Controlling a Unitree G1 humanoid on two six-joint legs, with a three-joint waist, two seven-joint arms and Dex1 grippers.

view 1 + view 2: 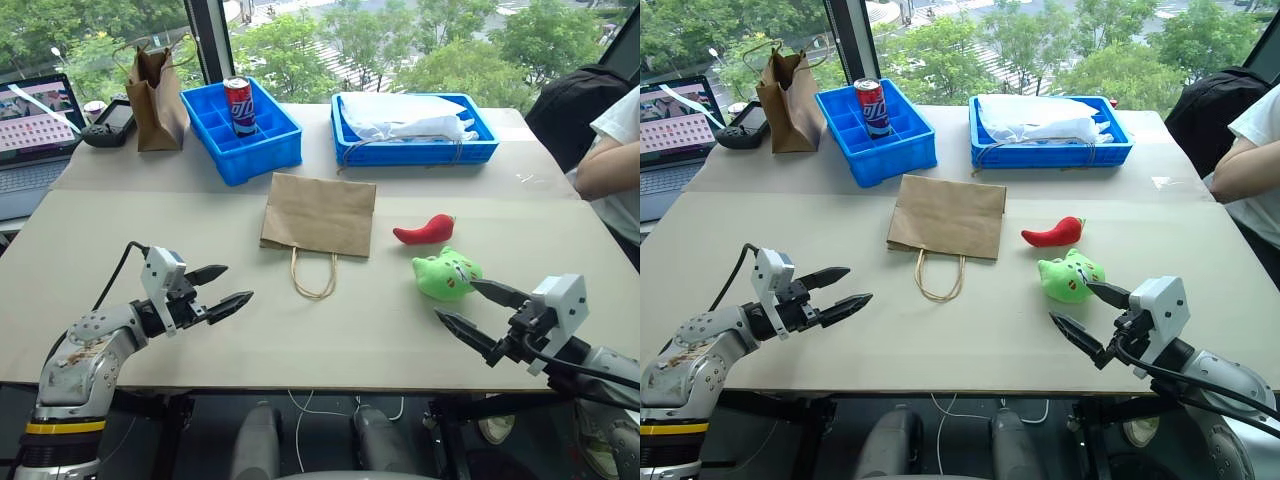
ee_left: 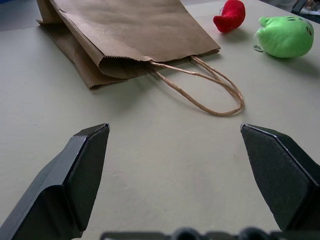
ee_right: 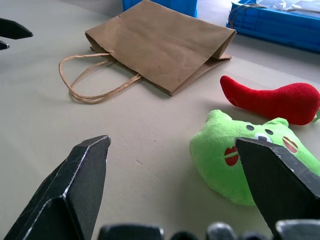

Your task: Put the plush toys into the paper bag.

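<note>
The paper bag [image 1: 318, 213] lay flat at frame centre. Both toys, the red chili [image 1: 424, 230] and the green creature [image 1: 447, 274], sat to its right. The left gripper [image 1: 222, 290] and the right gripper [image 1: 473, 311] had their fingers apart, holding nothing.

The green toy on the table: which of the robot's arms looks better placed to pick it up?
Probably the right. Its open right claw sits just beside the green toy, while the open left claw is across the table, on the far side of the flat paper bag.

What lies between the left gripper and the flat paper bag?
Only bare table and the bag's twine handles, seen from the left wrist; the left gripper is open, the paper bag untouched.
</note>
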